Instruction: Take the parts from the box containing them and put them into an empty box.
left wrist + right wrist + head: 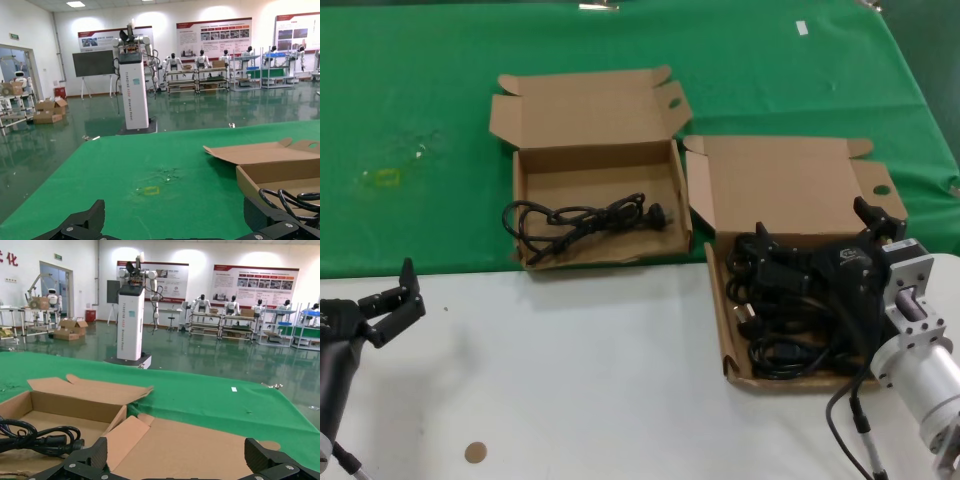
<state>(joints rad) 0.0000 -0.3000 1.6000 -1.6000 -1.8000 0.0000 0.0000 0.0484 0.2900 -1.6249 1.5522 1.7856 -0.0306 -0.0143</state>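
Left box [600, 215] floor mostly free beside cable [582, 220]; folded-back lids [585, 105] leave far side clear

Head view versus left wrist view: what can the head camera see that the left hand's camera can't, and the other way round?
Only the head view shows the right box full of black cables, with the right gripper over them, and a small brown disc on the white table.

Of these two, only the left wrist view shows the hall beyond: a white robot stand and wall posters.

Both show the left gripper, open, the green cloth and the left box holding one cable.
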